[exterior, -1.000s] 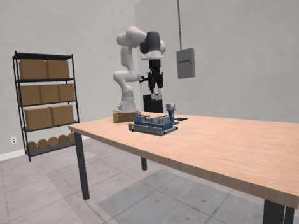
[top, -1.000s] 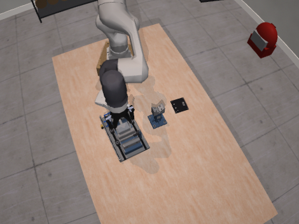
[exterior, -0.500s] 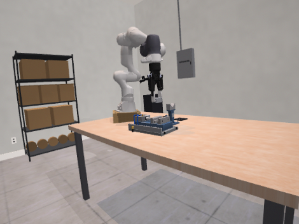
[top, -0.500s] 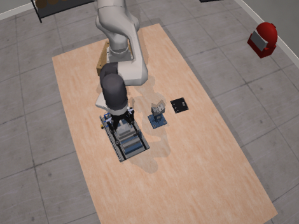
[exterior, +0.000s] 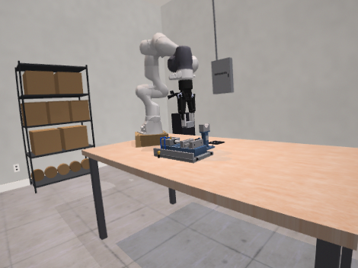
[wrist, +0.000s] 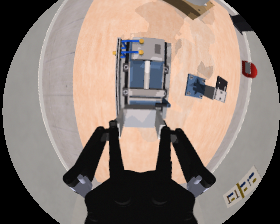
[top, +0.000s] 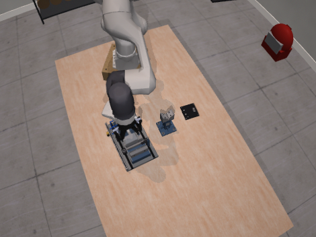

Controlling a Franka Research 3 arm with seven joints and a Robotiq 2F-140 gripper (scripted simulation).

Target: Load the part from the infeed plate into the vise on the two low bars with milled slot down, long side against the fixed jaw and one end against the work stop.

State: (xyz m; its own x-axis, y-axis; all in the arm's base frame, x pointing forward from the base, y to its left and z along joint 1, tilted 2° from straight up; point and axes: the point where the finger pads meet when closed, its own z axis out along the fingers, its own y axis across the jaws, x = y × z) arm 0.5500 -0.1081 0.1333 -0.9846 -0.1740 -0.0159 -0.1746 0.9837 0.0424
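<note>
My gripper (exterior: 186, 119) is shut on the part (exterior: 187, 123), a light grey block, and holds it in the air above the vise (exterior: 183, 149). In the wrist view the part (wrist: 141, 120) sits between my fingers, right over the vise (wrist: 143, 75) below. The vise (top: 132, 145) stands on the table with its jaws open; the low bars and the work stop are too small to make out. The infeed plate (top: 189, 112), a black square, lies bare to the right. I cannot tell which way the part's slot faces.
The V-block (top: 167, 120) on its blue base stands between the vise and the infeed plate. The arm's base (top: 122, 64) on a wooden riser is behind the vise. A shelf with boxes (exterior: 53, 122) stands off the table.
</note>
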